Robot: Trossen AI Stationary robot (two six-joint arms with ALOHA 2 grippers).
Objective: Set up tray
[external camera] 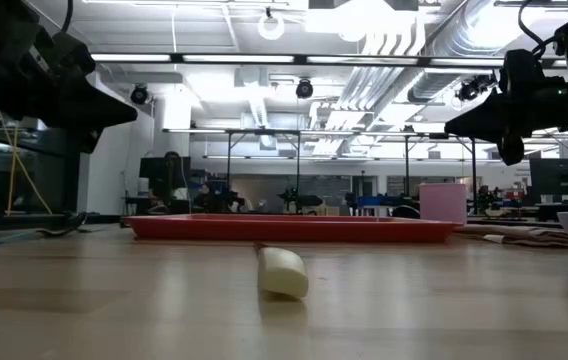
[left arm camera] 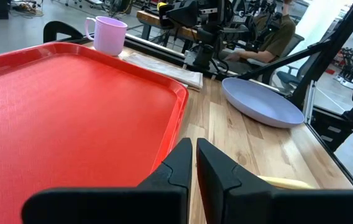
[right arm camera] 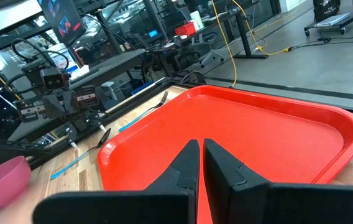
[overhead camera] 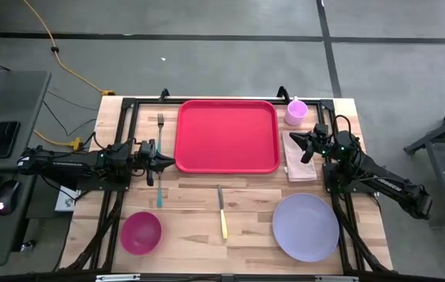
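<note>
The red tray [overhead camera: 226,135] lies flat at the table's far middle, with nothing on it; it also fills the left wrist view [left arm camera: 71,106] and the right wrist view [right arm camera: 257,137]. My left gripper [overhead camera: 169,163] hovers slightly open just off the tray's near-left corner, raised above the table [external camera: 129,115]. My right gripper [overhead camera: 291,139] is shut and hangs in the air [external camera: 454,125] over the folded napkin [overhead camera: 299,157], pointing toward the tray's right rim. Neither gripper holds anything.
A lavender cup [overhead camera: 297,111] stands by the tray's far-right corner. A lavender plate [overhead camera: 306,227] sits near right and a pink bowl [overhead camera: 141,233] near left. A yellow-handled knife [overhead camera: 222,211] lies near the middle. A fork [overhead camera: 160,125] and a blue-handled utensil [overhead camera: 159,192] lie left of the tray.
</note>
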